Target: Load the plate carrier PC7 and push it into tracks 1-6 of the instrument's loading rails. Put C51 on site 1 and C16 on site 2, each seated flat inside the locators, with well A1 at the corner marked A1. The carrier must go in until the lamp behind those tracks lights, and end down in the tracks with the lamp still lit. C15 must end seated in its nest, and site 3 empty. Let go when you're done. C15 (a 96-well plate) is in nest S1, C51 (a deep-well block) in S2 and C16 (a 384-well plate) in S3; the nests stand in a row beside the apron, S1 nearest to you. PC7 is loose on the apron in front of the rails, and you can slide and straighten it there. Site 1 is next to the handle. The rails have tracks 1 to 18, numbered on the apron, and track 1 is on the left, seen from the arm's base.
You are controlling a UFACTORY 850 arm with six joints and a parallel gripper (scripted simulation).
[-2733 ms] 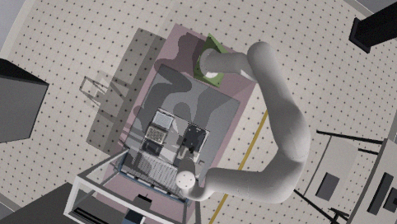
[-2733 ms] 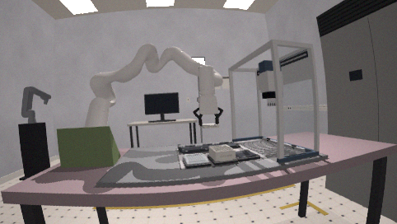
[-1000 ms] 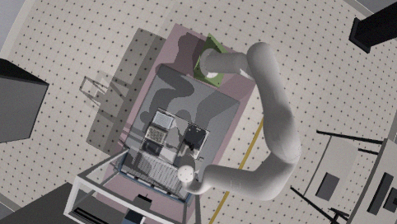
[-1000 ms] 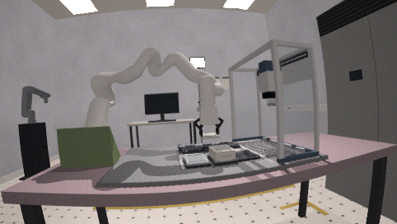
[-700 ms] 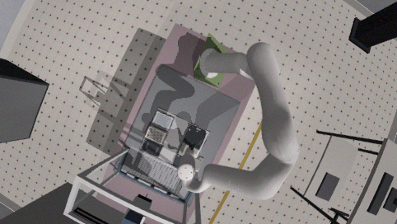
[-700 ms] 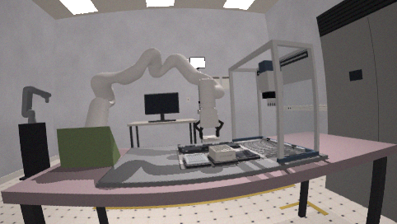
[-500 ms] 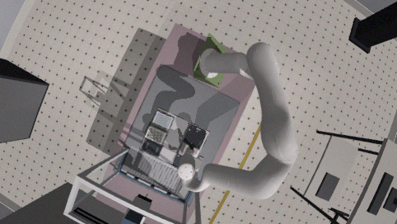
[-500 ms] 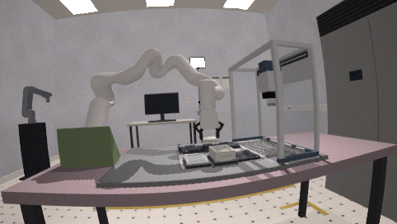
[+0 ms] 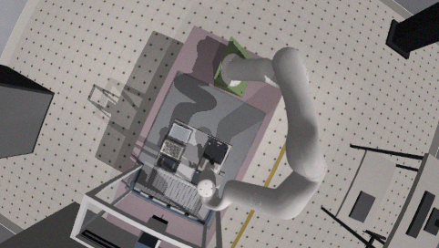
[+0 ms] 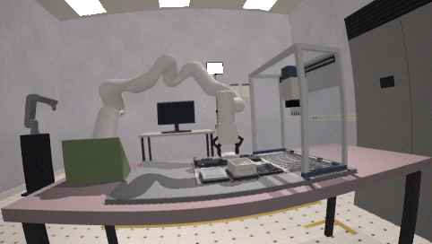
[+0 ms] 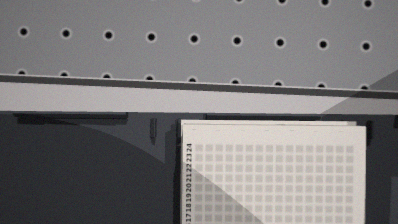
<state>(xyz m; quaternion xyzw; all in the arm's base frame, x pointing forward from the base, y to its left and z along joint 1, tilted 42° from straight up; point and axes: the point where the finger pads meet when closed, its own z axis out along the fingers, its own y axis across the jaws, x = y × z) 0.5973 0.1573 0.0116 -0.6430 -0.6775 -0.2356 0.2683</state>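
Note:
My gripper [image 10: 228,147] is shut on C16 [image 11: 272,172], a white 384-well plate with column numbers up to 24 along its left edge. It hangs above the table, over the far side of the dark carrier PC7 [image 9: 215,150] on the apron. In the overhead view my wrist [image 9: 206,187] hides the fingers and the plate. C15 [image 10: 212,172], a flat white plate, lies in the nearest nest. C51 [image 10: 242,166], a tall white block, stands in the middle nest. The third nest [image 9: 167,163] looks dark and empty.
The instrument's open frame [image 10: 298,108] stands over the ribbed loading rails [image 10: 291,161] to the right of the nests. A green block [image 10: 91,159] sits at the left end of the table by the arm's base. The pale apron's edge runs across the wrist view [image 11: 200,95].

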